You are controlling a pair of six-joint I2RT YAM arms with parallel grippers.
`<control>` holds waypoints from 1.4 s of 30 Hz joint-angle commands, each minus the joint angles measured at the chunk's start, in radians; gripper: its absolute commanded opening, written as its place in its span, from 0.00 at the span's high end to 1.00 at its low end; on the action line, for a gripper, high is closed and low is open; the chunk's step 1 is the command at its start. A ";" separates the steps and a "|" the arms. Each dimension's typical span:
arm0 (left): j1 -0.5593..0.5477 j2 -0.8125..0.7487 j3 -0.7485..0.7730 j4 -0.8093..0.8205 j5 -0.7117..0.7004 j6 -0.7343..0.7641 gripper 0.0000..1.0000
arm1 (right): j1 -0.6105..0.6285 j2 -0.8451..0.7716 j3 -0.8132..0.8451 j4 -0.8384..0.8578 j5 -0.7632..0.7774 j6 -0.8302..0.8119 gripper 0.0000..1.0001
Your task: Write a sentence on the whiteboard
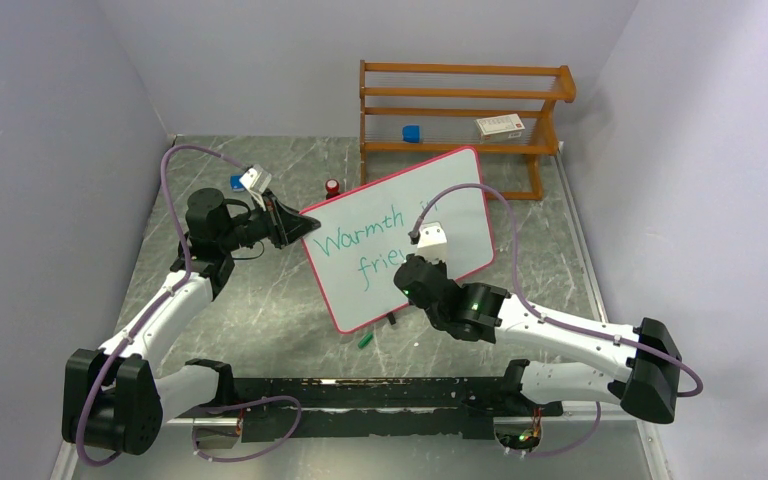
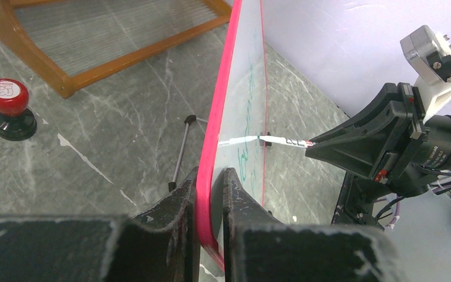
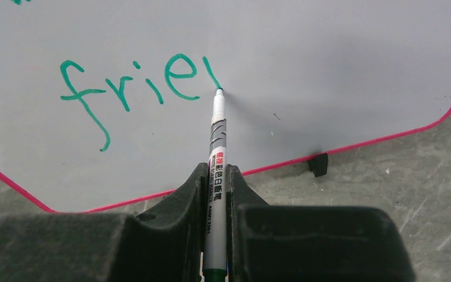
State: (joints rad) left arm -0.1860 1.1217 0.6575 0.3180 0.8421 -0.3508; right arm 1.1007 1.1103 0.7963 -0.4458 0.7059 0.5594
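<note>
There the whiteboard (image 1: 400, 195) stood tilted on the grey marbled table (image 1: 260, 300), in front of a wooden rack (image 1: 460, 110). The left gripper (image 2: 211, 182) had its jaws clamped on the board's pink-red edge. The right gripper (image 3: 216, 176) pinched a green marker (image 3: 218, 126), whose tip touched the board at a short stroke just after the letters "frie" (image 3: 129, 88), below "Warmth" (image 1: 358, 240). A red stamp (image 2: 9, 106) sat beyond the board.
</note>
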 commanded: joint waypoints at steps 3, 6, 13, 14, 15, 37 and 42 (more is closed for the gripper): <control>-0.010 0.036 -0.024 -0.114 -0.037 0.127 0.95 | -0.008 -0.005 0.021 0.075 0.024 -0.017 1.00; -0.011 0.037 -0.024 -0.113 -0.037 0.125 0.95 | -0.010 -0.006 0.023 0.083 0.024 -0.024 1.00; -0.011 0.037 -0.024 -0.115 -0.038 0.127 0.95 | -0.010 -0.007 0.030 0.096 0.028 -0.031 1.00; -0.011 0.038 -0.024 -0.115 -0.038 0.126 0.95 | -0.010 -0.007 0.032 0.098 0.028 -0.033 1.00; -0.011 0.037 -0.024 -0.115 -0.037 0.127 0.95 | -0.009 -0.007 0.032 0.100 0.028 -0.035 1.00; -0.011 0.033 -0.022 -0.121 -0.040 0.130 0.95 | -0.022 -0.019 0.026 0.091 0.070 -0.019 1.00; -0.010 0.035 -0.022 -0.119 -0.040 0.129 0.95 | -0.027 -0.024 0.021 0.074 0.081 -0.006 1.00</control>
State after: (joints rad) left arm -0.1860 1.1248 0.6594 0.3187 0.8433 -0.3508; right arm 1.0874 1.1042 0.8051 -0.3851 0.7464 0.5282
